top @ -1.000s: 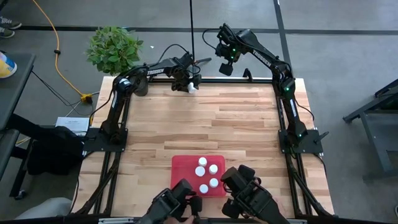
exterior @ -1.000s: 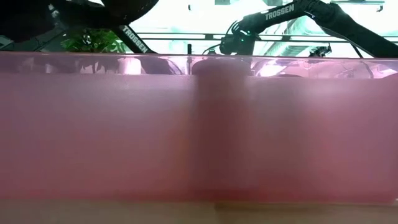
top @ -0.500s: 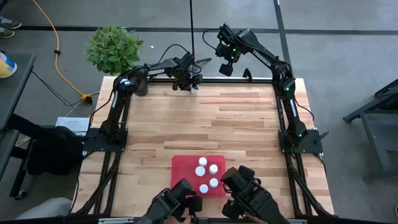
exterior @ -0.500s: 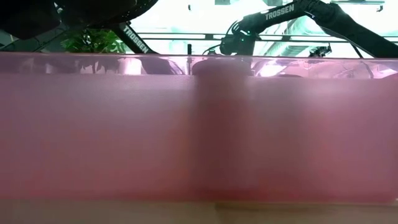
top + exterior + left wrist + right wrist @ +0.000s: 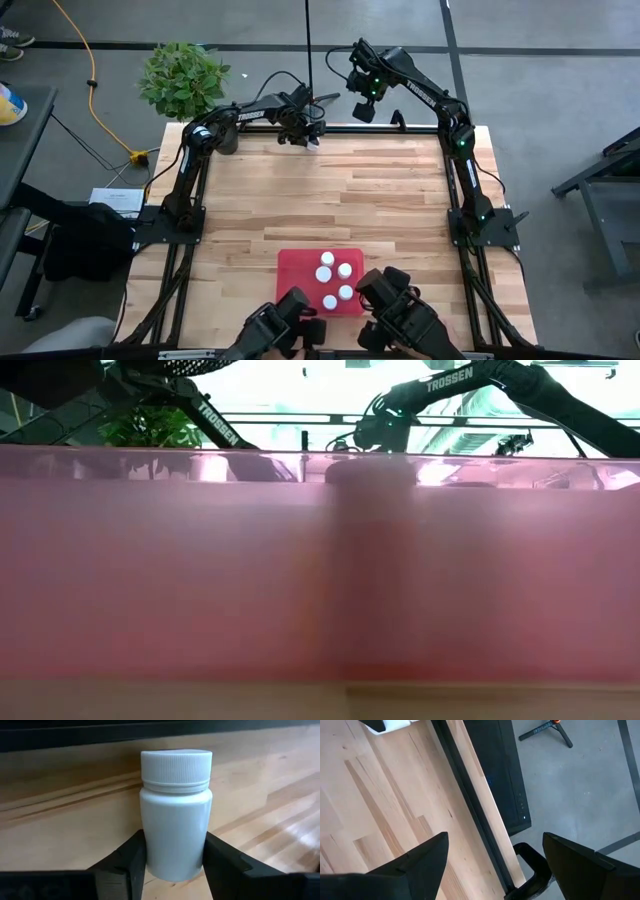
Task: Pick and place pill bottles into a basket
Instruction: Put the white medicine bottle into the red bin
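Our left gripper point(image 5: 173, 870) has just clamped onto the white plastic pill bottle point(image 5: 175, 812) at the table's far edge, ready for carrying to the shallow red basket point(image 5: 290, 262) near us, while the right gripper point(image 5: 362, 105) hovers wide.

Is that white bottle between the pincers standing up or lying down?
Lying down: the white bottle has its cap towards the far edge and its side on the wooden table, gripped by the left pincer.
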You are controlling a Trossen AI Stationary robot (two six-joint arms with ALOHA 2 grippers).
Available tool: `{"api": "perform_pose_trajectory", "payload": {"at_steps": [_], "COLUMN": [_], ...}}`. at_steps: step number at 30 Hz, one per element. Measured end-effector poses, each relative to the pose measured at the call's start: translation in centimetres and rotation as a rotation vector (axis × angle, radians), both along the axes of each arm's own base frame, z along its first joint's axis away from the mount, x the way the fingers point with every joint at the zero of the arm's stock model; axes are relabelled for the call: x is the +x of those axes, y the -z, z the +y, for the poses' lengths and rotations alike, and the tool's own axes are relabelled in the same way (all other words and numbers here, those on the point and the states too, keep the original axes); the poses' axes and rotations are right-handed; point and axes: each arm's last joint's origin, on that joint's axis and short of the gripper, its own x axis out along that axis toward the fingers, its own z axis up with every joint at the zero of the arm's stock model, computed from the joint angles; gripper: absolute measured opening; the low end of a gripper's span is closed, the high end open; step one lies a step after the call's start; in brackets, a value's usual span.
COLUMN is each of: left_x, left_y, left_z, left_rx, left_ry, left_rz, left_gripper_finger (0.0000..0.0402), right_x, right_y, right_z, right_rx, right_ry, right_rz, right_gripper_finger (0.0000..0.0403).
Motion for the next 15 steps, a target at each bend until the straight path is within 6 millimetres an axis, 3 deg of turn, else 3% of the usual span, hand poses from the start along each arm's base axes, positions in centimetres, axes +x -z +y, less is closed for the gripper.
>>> {"api": "perform_pose_trajectory", "payload": {"at_steps": [15], "left_x": [-0.47], "left_y": [0.14], "left_z": [-0.59], "left_rx": [0.007], "left_ry": [0.162], "left_rz": [0.023], "left_gripper_finger": [0.0194], "right_x": [-0.1], "right_y": [0.05], "right_z": [0.1], "right_rx": [0.013], "right_ry": [0.003], "right_rz": [0.009], "right_gripper_finger": [0.0313]}}
